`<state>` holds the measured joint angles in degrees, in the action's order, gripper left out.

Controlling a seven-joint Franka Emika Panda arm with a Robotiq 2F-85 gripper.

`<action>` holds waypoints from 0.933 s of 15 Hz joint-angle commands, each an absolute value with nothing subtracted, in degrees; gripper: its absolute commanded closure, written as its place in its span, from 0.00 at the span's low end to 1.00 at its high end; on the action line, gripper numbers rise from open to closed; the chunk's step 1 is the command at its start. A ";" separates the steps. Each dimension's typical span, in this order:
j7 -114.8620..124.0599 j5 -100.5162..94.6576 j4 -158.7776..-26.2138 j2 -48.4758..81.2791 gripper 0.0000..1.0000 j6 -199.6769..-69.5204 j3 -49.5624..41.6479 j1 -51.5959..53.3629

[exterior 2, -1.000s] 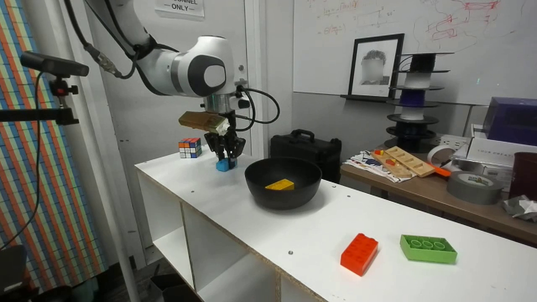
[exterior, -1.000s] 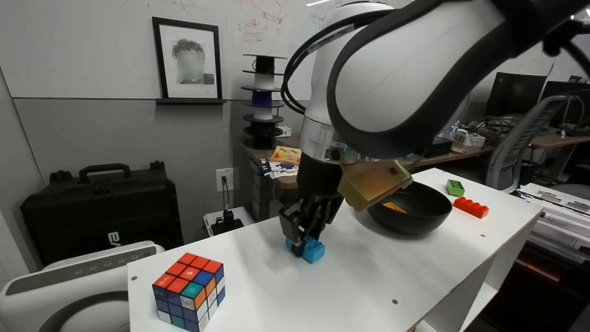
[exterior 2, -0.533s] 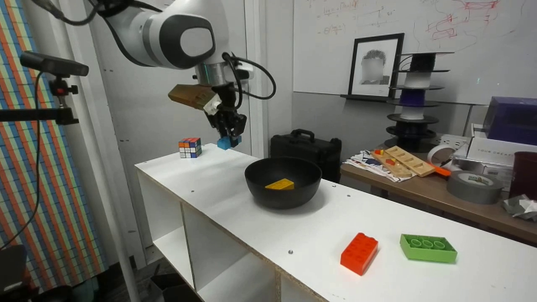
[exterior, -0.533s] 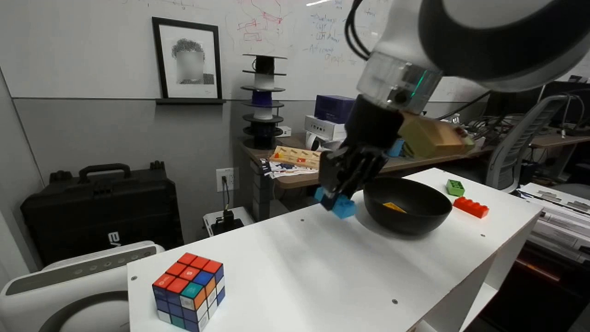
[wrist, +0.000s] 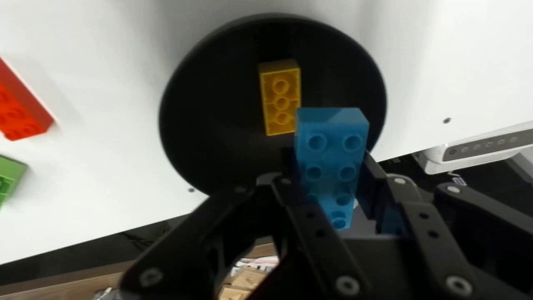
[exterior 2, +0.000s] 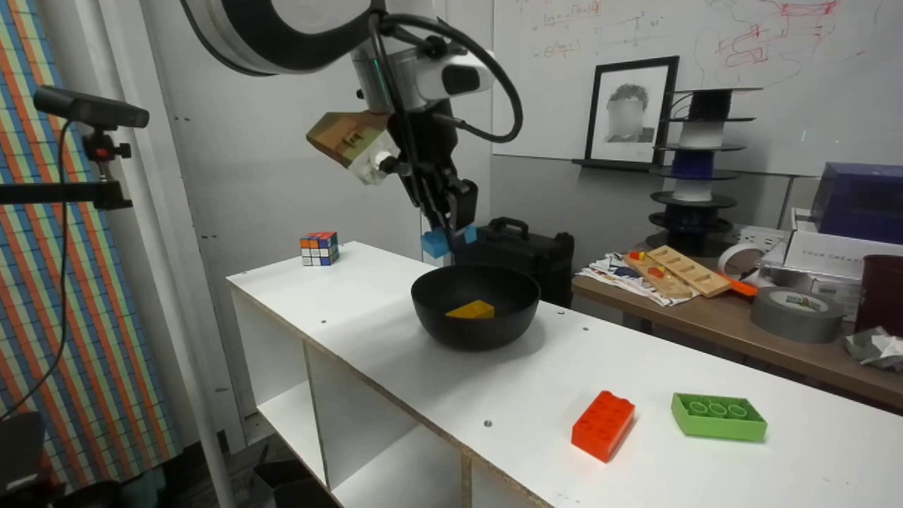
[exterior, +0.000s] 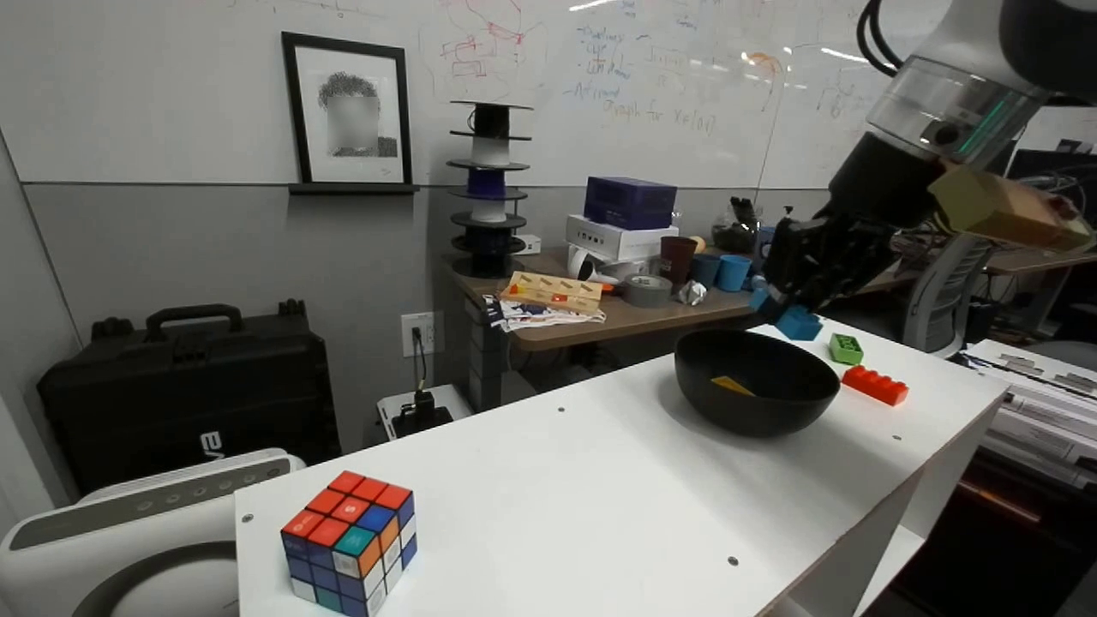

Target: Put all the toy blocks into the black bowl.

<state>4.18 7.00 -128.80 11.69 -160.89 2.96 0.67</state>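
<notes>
My gripper [wrist: 329, 171] is shut on the blue brick [wrist: 329, 154] and holds it in the air. In the wrist view the brick hangs over the lower right part of the black bowl [wrist: 208, 104]. In an exterior view the blue brick [exterior 2: 435, 243] shows above the bowl's [exterior 2: 458, 337] far left rim. The yellow brick [wrist: 282, 104] lies inside the bowl, hollow side up in the wrist view. The red brick [exterior 2: 603, 425] and a green brick [exterior 2: 718, 418] lie on the white table top, apart from the bowl. Both also show in an exterior view, the red one [exterior: 874, 386] and the green one [exterior: 846, 349].
A Rubik's cube [exterior: 351, 540] stands at one end of the white table top [exterior: 548, 514], also in an exterior view [exterior 2: 319, 248]. A brown desk [exterior 2: 635, 303] with boxes and tape stands behind. A black case [exterior: 188, 386] is on the floor side.
My gripper has lifted the blue brick off the table and carried it across to above the bowl. The bowl and the other bricks have not moved.
</notes>
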 commanded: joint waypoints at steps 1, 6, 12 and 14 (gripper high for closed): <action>8.42 2.26 -131.18 11.41 0.39 -165.66 -0.93 1.84; 9.04 2.64 -132.79 9.64 0.08 -168.65 -0.31 1.76; -1.54 16.11 -135.37 5.01 0.00 -164.99 4.39 -3.83; -8.74 23.24 -135.43 3.49 0.00 -161.19 4.81 -6.65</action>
